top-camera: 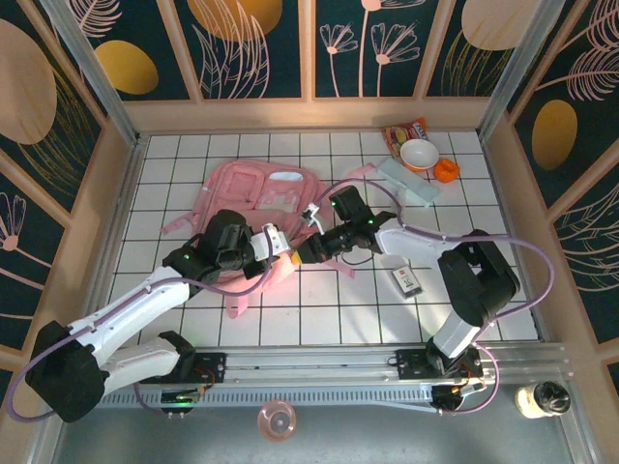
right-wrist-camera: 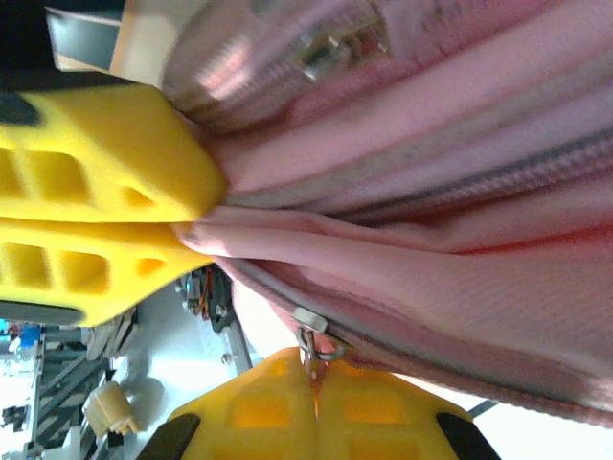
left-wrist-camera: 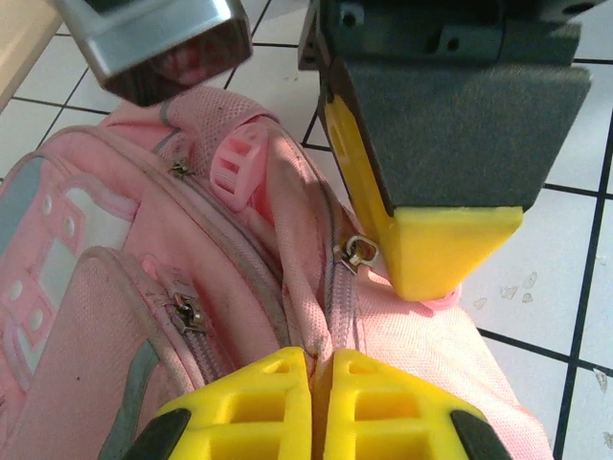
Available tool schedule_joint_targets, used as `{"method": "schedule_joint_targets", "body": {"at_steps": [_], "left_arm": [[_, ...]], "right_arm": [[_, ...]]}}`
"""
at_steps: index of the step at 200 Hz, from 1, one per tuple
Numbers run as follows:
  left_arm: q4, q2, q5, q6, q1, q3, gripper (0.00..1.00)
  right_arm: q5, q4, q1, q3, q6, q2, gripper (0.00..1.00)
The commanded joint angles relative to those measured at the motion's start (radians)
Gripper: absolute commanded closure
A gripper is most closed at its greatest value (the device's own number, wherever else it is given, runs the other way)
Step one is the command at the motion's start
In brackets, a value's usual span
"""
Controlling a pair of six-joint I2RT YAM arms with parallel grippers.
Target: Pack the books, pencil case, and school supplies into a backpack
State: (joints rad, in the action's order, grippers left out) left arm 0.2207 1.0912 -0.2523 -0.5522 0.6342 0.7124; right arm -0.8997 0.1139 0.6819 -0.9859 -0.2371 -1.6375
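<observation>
the left gripper (left-wrist-camera: 321,372) has its yellow fingers (left-wrist-camera: 259,402) pressed together on a fold of pink cloth beside the zip track at the rim of the backpack (left-wrist-camera: 115,316), as its own wrist camera shows. the right gripper (right-wrist-camera: 314,376) is closed too, with the tab of a metal zipper pull (right-wrist-camera: 311,331) running down into the seam between its fingertips. from the left wrist, that gripper's finger comes in from 12 o'clock and its tip touches the pull, at 2 o'clock of the left fingers. from above, the two grippers meet tip to tip at the bag's 4 o'clock corner, the left arm reaching in from 7 o'clock and the right arm from 4 o'clock. the backpack lies flat on the white tiled table (top-camera: 319,309), on the 10 o'clock side of centre, a strap trailing toward 6 o'clock. the pale mint pencil case (top-camera: 406,182) sits apart at 2 o'clock, just beside a white bowl (top-camera: 419,155), an orange object (top-camera: 446,171) and a red-orange snack packet (top-camera: 401,130). a small white item with dark and red markings lies on the tiles at 4 o'clock of the grippers, near the right arm.
</observation>
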Motion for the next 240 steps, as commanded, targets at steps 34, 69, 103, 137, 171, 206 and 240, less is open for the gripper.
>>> {"method": "schedule_joint_targets", "body": {"at_steps": [34,69,103,137,171,206,240], "left_arm": [[-0.138,0.006,-0.016,0.045,-0.005,0.006,1.00],[-0.162,0.017,-0.026,0.057,-0.005,0.000,1.00],[-0.194,0.049,-0.022,0.072,-0.004,-0.011,1.00],[-0.199,0.053,-0.003,0.075,-0.005,-0.006,1.00],[-0.201,0.031,-0.013,0.082,-0.005,-0.010,1.00],[-0.221,0.011,-0.031,0.112,-0.006,-0.013,1.00],[-0.229,-0.003,-0.037,0.125,-0.004,-0.017,1.00]], "right_arm": [[0.038,-0.065,0.033,-0.023,-0.042,0.042,1.00],[0.009,-0.083,0.096,-0.066,-0.045,0.027,1.00],[-0.046,-0.138,0.145,-0.068,-0.070,0.041,1.00],[0.046,-0.098,0.094,-0.032,-0.104,0.051,1.00],[0.107,-0.185,0.048,0.032,-0.165,0.070,0.94],[0.130,-0.361,0.054,0.102,-0.239,0.086,0.80],[0.202,-0.422,0.052,0.160,-0.269,0.118,0.84]]}}
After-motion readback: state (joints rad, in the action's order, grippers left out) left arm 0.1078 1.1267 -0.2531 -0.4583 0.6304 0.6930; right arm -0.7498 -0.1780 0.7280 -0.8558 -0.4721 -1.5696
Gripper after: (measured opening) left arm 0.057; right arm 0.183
